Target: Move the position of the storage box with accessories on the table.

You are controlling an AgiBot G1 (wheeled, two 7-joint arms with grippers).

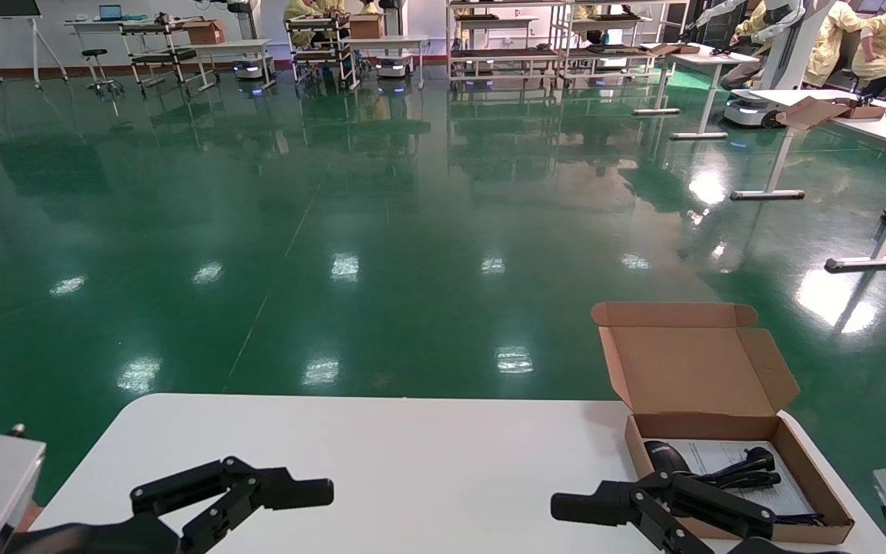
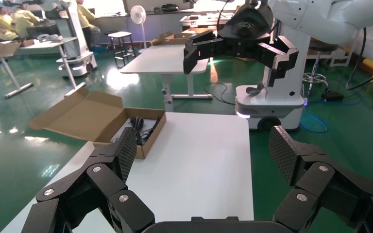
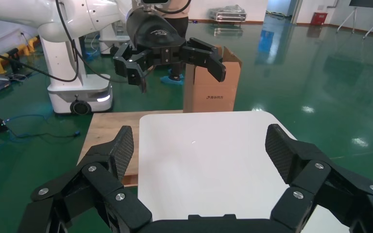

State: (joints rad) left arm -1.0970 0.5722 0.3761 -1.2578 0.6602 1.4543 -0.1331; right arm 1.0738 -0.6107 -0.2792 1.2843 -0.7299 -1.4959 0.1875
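Over on the left, the left gripper point(image 1: 274, 492) is hovering above the bare near part of the table point(image 1: 412, 454), fingers spread wide and gripping nothing. It is looking like a waiting pose, well apart from the work. Moving right, the right gripper point(image 1: 627, 504) is hanging high over the table near the storage box point(image 1: 812, 469), also splayed open and empty, holding still and pointing sideways. The box is sitting at the table's right end, flap lid thrown back, the accessories point(image 1: 727, 465) lying inside on the white sheet. The left wrist view is showing the box point(image 2: 126, 127) from across the table. The right wrist view is missing it entirely, showing only white tabletop between its open pads point(image 3: 121, 150).
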